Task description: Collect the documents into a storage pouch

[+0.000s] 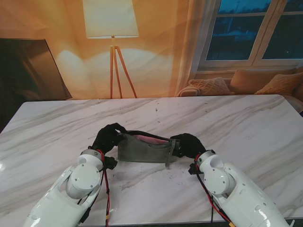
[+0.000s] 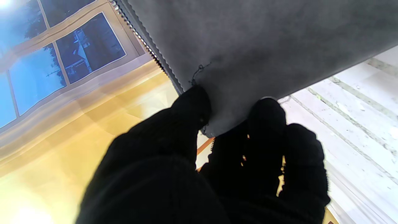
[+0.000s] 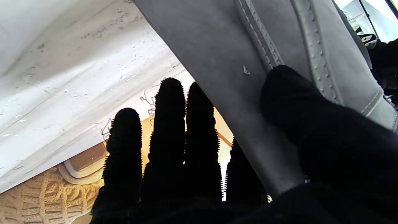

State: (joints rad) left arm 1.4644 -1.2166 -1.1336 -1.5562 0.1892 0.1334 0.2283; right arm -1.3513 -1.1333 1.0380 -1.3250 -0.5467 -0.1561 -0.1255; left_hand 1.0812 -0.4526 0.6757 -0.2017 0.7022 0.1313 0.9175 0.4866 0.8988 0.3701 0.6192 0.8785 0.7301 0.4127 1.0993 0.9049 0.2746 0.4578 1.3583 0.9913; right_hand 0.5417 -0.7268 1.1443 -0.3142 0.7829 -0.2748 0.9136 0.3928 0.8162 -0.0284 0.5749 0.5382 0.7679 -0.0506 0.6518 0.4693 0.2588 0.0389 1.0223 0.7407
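A grey storage pouch (image 1: pixel 144 150) is held up off the marble table (image 1: pixel 246 127) between both black-gloved hands, its mouth open upward. Something pink (image 1: pixel 147 139), apparently the documents, shows inside the opening. My left hand (image 1: pixel 108 136) pinches the pouch's left end; in the left wrist view thumb and fingers (image 2: pixel 264 118) clamp a corner of the grey fabric (image 2: pixel 264 46) beside the zipper. My right hand (image 1: pixel 188 144) grips the right end, with the thumb (image 3: pixel 289 90) pressed on the grey side (image 3: pixel 224 62) and the other fingers behind it.
A floor lamp (image 1: pixel 112 28) stands beyond the table's far edge. A sofa with cushions (image 1: pixel 258 82) sits under the window at the far right. A dark panel (image 1: pixel 28 68) stands at the far left.
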